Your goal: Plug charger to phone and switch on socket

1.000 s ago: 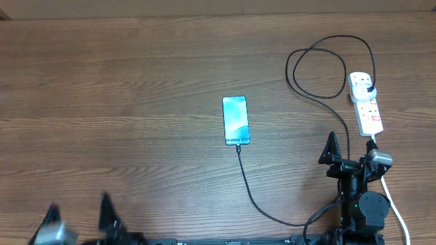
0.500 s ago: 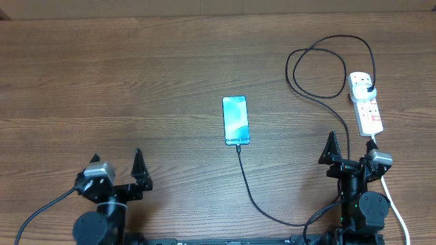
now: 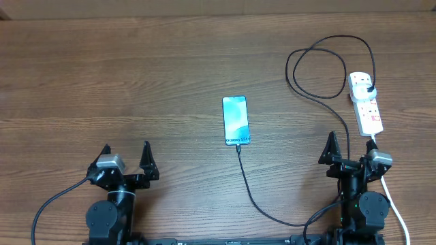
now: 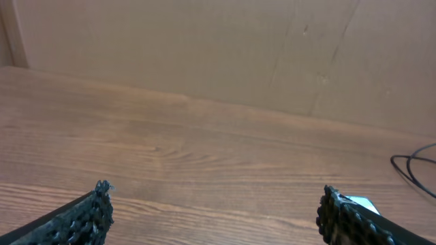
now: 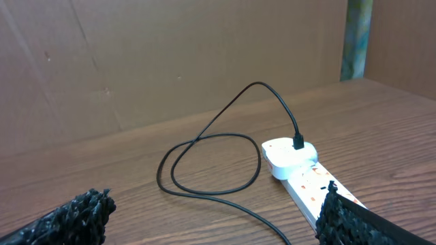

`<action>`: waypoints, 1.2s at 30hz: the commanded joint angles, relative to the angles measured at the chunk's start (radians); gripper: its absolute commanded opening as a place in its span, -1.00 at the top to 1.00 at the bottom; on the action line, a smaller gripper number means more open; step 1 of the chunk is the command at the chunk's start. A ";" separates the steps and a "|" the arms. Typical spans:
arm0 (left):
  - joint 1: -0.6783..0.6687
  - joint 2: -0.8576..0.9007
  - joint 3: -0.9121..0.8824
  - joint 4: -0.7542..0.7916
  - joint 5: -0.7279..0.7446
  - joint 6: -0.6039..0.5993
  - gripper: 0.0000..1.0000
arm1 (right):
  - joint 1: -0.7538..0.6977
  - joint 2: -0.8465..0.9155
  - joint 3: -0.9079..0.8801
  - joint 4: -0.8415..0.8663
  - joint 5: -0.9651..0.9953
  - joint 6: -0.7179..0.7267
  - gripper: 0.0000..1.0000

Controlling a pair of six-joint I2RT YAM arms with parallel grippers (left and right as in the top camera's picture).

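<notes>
You have one phone point(image 3: 235, 120), one charger point(image 3: 259, 201) running from the phone's bottom edge, one socket point(image 3: 366, 103) to the phone's right, and two grippers below it: left gripper point(image 3: 126, 147), right gripper point(image 3: 352, 144).

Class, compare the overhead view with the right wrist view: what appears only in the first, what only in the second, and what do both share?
Only overhead: the phone, screen up at mid-table, with the charger meeting its bottom edge, and the left gripper, open. Only right wrist: the blue-green patterned strip beside the brown board wall. Both: the socket with the charger plugged into it, the charger's loop, the wooden table, and the open right gripper.
</notes>
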 commanded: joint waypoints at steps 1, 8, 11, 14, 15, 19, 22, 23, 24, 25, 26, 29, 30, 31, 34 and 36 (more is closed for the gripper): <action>0.006 -0.009 -0.066 0.064 0.049 0.061 -0.99 | 0.005 -0.012 -0.006 0.006 -0.005 -0.008 -1.00; 0.006 -0.010 -0.128 0.152 0.111 0.184 -1.00 | 0.005 -0.012 -0.006 0.006 -0.005 -0.008 -1.00; 0.006 -0.010 -0.135 0.159 0.112 0.226 -0.99 | 0.005 -0.012 -0.006 0.006 -0.005 -0.008 -1.00; 0.006 -0.010 -0.135 0.140 0.109 0.255 -0.99 | 0.005 -0.012 -0.006 0.006 -0.005 -0.008 -1.00; 0.007 -0.010 -0.135 0.140 0.104 0.255 -0.99 | 0.005 -0.012 -0.006 0.006 -0.005 -0.008 -1.00; 0.013 -0.010 -0.135 0.140 0.100 0.254 -0.99 | 0.005 -0.012 -0.006 0.006 -0.005 -0.008 -1.00; 0.013 -0.010 -0.135 0.141 0.099 0.254 -0.99 | 0.005 -0.012 -0.006 0.006 -0.005 -0.008 -1.00; 0.013 -0.010 -0.135 0.141 0.100 0.254 -0.99 | 0.005 -0.012 -0.006 0.006 -0.005 -0.008 -1.00; 0.013 -0.010 -0.135 0.141 0.099 0.255 -1.00 | 0.005 -0.012 -0.006 0.006 -0.005 -0.008 -1.00; 0.017 -0.010 -0.135 0.141 0.095 0.255 -0.99 | 0.005 -0.012 -0.006 0.006 -0.005 -0.008 -1.00; 0.022 -0.010 -0.135 0.141 0.096 0.254 -0.99 | 0.005 -0.012 -0.006 0.006 -0.005 -0.008 -1.00; 0.047 -0.010 -0.135 0.140 0.100 0.177 -0.99 | 0.005 -0.012 -0.006 0.006 -0.005 -0.008 -1.00; 0.052 -0.010 -0.134 0.140 0.098 0.162 -0.99 | 0.005 -0.012 -0.006 0.006 -0.005 -0.008 -1.00; 0.055 -0.010 -0.135 0.140 0.095 0.148 -1.00 | 0.005 -0.012 -0.006 0.006 -0.005 -0.008 -1.00; 0.061 -0.010 -0.135 0.138 0.081 0.130 -1.00 | 0.005 -0.012 -0.006 0.006 -0.005 -0.008 -1.00; 0.061 -0.010 -0.135 0.138 0.081 0.135 -1.00 | 0.005 -0.012 -0.006 0.006 -0.005 -0.008 -1.00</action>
